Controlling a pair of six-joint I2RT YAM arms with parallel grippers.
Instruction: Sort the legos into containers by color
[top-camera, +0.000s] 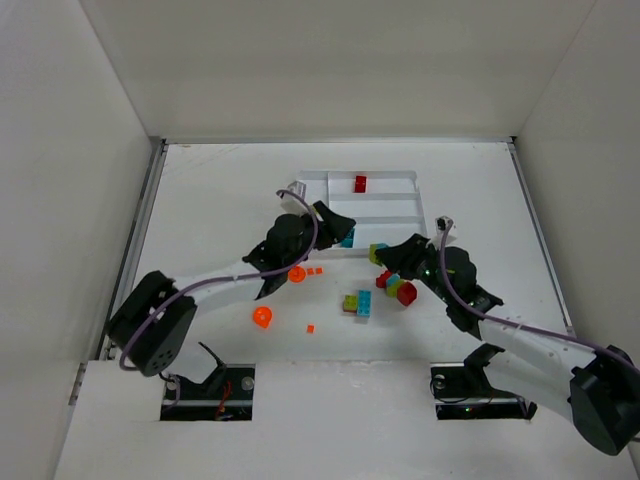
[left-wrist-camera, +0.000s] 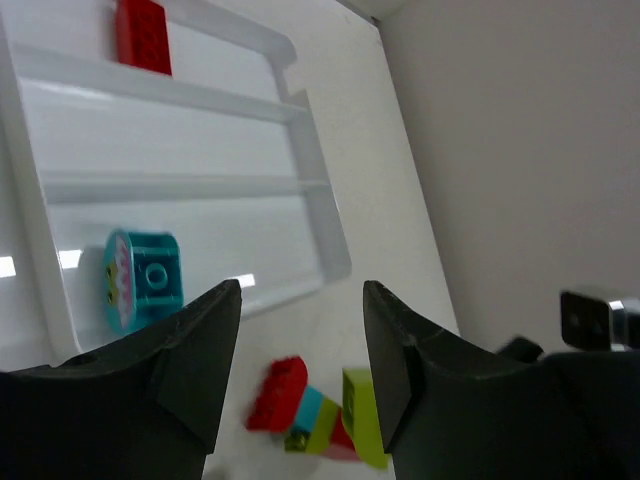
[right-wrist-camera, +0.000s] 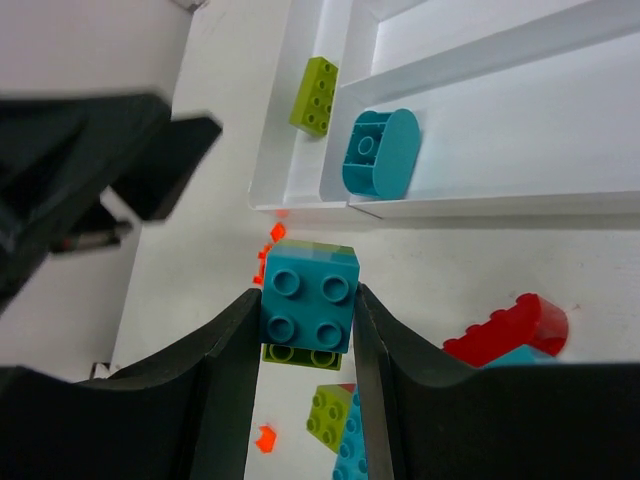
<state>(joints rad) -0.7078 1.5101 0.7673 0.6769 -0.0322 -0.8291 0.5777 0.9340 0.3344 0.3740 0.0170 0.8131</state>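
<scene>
Right wrist view: a teal brick (right-wrist-camera: 308, 300) was seen clamped between the jaws of the right gripper (right-wrist-camera: 307, 310), gripped on its two side walls and held above the bench (top-camera: 220, 200), just short of the white tray (right-wrist-camera: 480, 205). Its studs were turned back toward the wrist camera; being square in outline, it offered no long axis of its own. A lime brick (right-wrist-camera: 300, 355) was seen behind it, showing past its edges, and was judged to be stuck to it, though the joint itself was hidden. From the held brick, the tray's nearest long compartment lay ahead and to the right in that view, with a teal round piece (right-wrist-camera: 378, 152) already lying in it; its length ran across the jaws' line of approach. A lime piece (right-wrist-camera: 314, 95) was lying in the tall section, ahead and slightly left. The left gripper (left-wrist-camera: 300, 300) was seen part open and empty over the tray's near wall. The right arm was therefore judged the better placed.
</scene>
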